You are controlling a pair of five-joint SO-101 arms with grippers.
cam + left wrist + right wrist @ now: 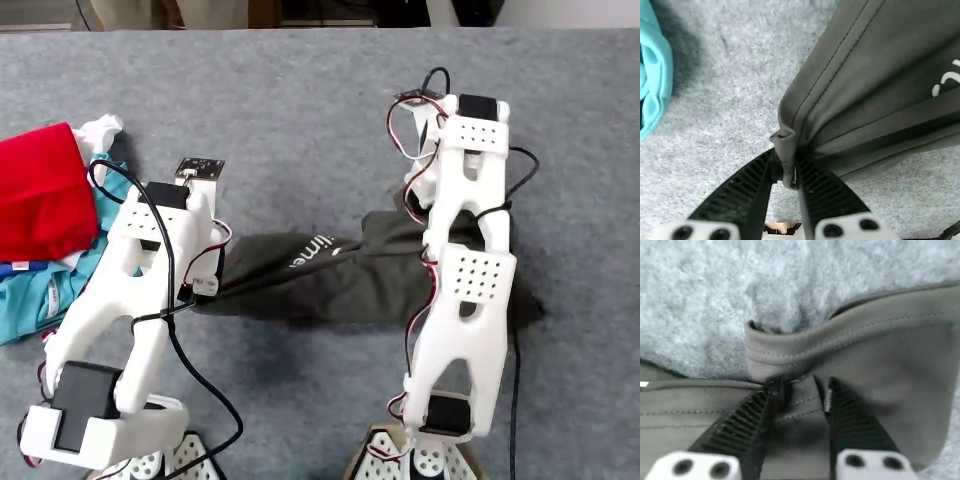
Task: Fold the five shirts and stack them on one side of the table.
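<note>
the dark shirt [320, 285] lies stretched across the middle of the fuzzy grey tabletop [250, 100]. the left tool [786, 161] is closed tight on its end at frame left. the right tool [801, 388] is closing on a fold at its right end. a red shirt [40, 190] and a teal shirt [25, 290] crowd the left edge.

In the high view the right arm [470, 290] covered one end of the grey shirt [300, 285], and a fold hid part of its white print [318, 248]. The picture's edge cut off the red shirt [40, 200] and the teal shirt [25, 295], which the left arm [130, 270] partly overlapped.
</note>
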